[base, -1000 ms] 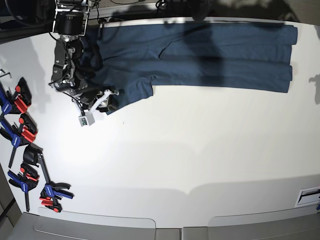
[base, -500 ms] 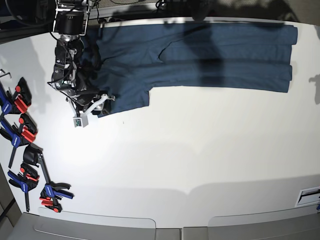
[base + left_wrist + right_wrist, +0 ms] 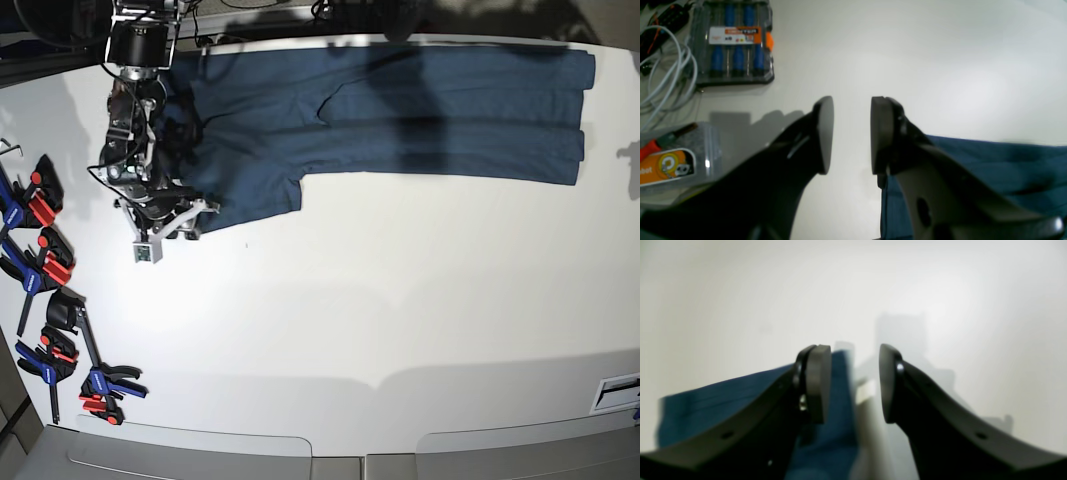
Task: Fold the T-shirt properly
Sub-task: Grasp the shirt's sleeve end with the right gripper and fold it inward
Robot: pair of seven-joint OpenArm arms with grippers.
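Note:
The dark blue T-shirt (image 3: 400, 110) lies spread flat along the far edge of the white table, with one sleeve (image 3: 255, 195) pointing toward the front. My right gripper (image 3: 168, 230) is open at the shirt's left edge, just off the sleeve. In the right wrist view the right gripper (image 3: 853, 386) holds nothing, and blue cloth (image 3: 723, 400) lies under its left finger. My left gripper (image 3: 851, 133) is open and empty above bare table, with a corner of the shirt (image 3: 1007, 166) below its right finger. The left arm is out of the base view.
Several blue and red clamps (image 3: 45, 265) lie along the table's left edge. In the left wrist view a screwdriver set (image 3: 736, 43), white cables (image 3: 663, 73) and a plastic box with an orange label (image 3: 670, 163) lie beside the shirt's end. A white label (image 3: 615, 392) sits at the front right.
My right gripper has slid left and slightly forward, off the sleeve. The sleeve lies much as before.

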